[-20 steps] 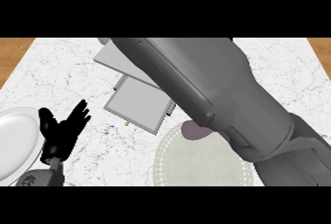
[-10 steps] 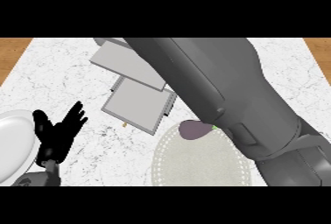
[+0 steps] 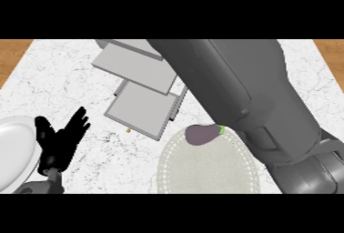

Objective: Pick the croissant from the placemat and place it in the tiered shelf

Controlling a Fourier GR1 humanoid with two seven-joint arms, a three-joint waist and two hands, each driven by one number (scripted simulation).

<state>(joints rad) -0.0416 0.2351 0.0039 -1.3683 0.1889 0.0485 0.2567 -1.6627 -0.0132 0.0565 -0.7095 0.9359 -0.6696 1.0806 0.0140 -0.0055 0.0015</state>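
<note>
The grey tiered shelf (image 3: pixel 139 107) lies at the upper middle of the counter, its three flat tiers stepped one over the other. Below it is an oval pale placemat (image 3: pixel 201 170). On the mat's top edge rests a small purple item with a green tip (image 3: pixel 200 134); I see no croissant. My right forearm (image 3: pixel 242 91) crosses the view from the lower right to the top and covers part of the shelf. Its hand does not show. At the lower left my left hand (image 3: pixel 62 141) rests open, fingers up.
A white plate (image 3: pixel 13 150) sits at the left edge, just beside my left hand. The marble counter (image 3: pixel 60 82) ends in wooden strips at the top left and top right corners. A tiny brown speck (image 3: pixel 129 131) lies below the shelf.
My right forearm has shifted slightly to the right, so more of the purple item shows. The left hand, shelf and plate stay where they were.
</note>
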